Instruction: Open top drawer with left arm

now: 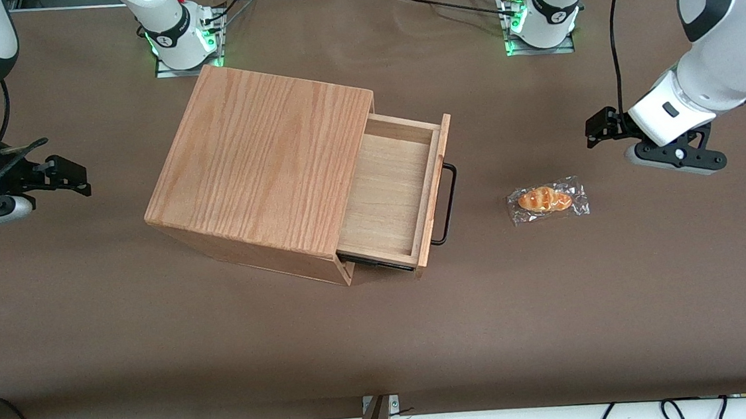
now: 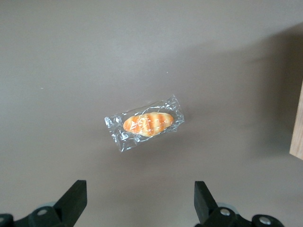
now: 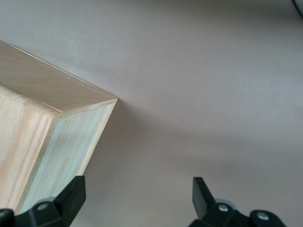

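1. The top drawer is seen pulled well out of the oak-grain box, its pale-wood floor exposed and bare.
2. The drawer's front panel faces the working arm's end of the table, and the thin black bar handle stands out from that panel, with a gap visible between bar and wood.
3. The box is set at an angle on the brown table, so its edges and the drawer's edges run skewed to the table's edges.
4. The gripper of the left arm is held above the table toward the working arm's end, well apart from the handle and touching nothing.
5. In the left wrist view the black fingers are seen spread wide, with nothing between them.
6. A wrapped bread roll in clear plastic lies flat on the table between the drawer handle and the gripper, apart from both; it is seen in the wrist view too.
7. A strip of bare table separates the handle from the roll.
8. A pale wooden edge enters the wrist view at its border; which part of the furniture it belongs to cannot be told.
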You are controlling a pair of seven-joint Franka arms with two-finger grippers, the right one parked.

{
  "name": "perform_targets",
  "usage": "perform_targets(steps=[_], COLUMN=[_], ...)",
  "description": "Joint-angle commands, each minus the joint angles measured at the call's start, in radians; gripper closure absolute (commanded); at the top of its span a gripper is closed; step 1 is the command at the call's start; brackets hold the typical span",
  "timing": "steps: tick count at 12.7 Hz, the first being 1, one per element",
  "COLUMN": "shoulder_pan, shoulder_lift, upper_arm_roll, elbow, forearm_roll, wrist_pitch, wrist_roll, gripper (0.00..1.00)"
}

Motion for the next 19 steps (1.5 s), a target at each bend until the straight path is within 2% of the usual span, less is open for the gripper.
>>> perform_targets(steps=[1, 4, 6, 9, 12, 19], shoulder_pan=[0.015, 0.023, 0.021, 0.096, 0.096, 0.099], shoulder_lift=[-0.066, -0.064, -0.043, -0.041, -0.041, -0.029], upper_arm_roll=[-0.013, -0.051, -0.078, -0.142, -0.142, -0.134], elbow=[-0.033, 0.000, 0.039, 0.049, 0.056, 0.076], forearm_roll=[0.053, 0.057, 0.098, 0.098, 0.096, 0.087], wrist_pitch=[0.009, -0.040, -0.070, -0.078, -0.089, -0.089], wrist_roll=[-0.013, -0.016, -0.021, -0.027, -0.102, -0.093], gripper=[0.00, 0.00, 0.00, 0.00, 0.00, 0.00])
